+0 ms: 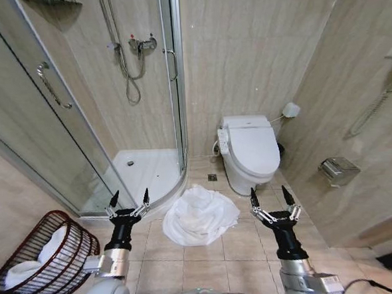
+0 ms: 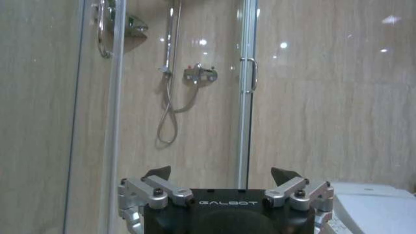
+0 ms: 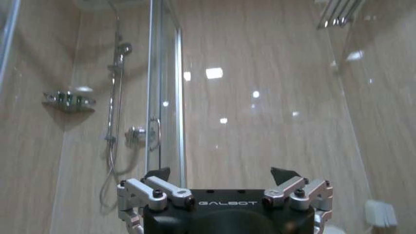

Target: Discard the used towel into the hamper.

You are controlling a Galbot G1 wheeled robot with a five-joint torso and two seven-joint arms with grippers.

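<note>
A crumpled white towel [image 1: 199, 215] lies on the tiled floor between the shower tray and the toilet. The hamper [image 1: 44, 257], a dark red-brown wire basket, stands at the left with white cloth inside. My left gripper [image 1: 128, 196] is raised and open, just left of the towel and right of the hamper. My right gripper [image 1: 273, 195] is raised and open, to the right of the towel. Both hold nothing. In the wrist views the left gripper [image 2: 221, 173] and right gripper [image 3: 221, 173] point at the wall with fingers spread.
A glass shower cabin [image 1: 80, 107] with a white tray [image 1: 144, 171] fills the left. A white toilet [image 1: 251, 150] stands against the back wall. A paper holder [image 1: 339, 169] hangs on the right wall. Tiled floor lies in front of the towel.
</note>
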